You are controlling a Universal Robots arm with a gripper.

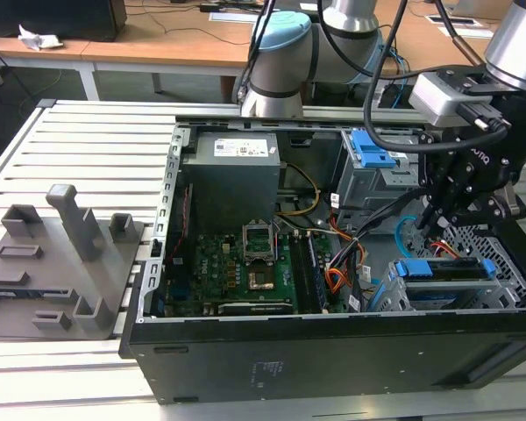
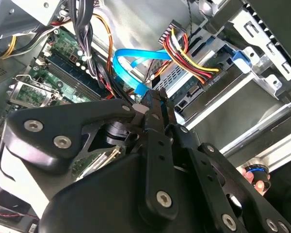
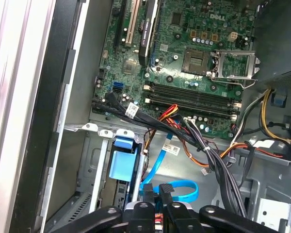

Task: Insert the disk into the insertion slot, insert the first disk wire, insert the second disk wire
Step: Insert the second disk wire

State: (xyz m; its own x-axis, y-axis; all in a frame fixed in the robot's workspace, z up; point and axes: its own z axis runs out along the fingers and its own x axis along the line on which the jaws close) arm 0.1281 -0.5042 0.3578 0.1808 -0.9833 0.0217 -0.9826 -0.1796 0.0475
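Observation:
The disk (image 1: 447,282), in its blue frame, sits inside the insertion slot (image 1: 501,254), the grey perforated cage at the exterior view's right. The first disk wire (image 2: 186,53), a red, orange, yellow and black bundle, runs to a dark plug seated at the disk's end (image 2: 194,91). My gripper (image 2: 155,97) hangs just beside that end, shut on the dark plug of the second disk wire (image 2: 128,60), whose light-blue loop trails back toward the motherboard. The same loop (image 3: 182,187) lies by my gripper (image 3: 156,193) in the first wrist view. The plug itself is mostly hidden between the fingers.
The open computer case holds a green motherboard (image 1: 245,267), a grey power supply (image 1: 232,175) and a taller cage with blue latches (image 1: 373,151). Black cable bundles (image 3: 203,145) cross near the slot. A grey fixture (image 1: 61,254) stands on the slatted table at the exterior view's left.

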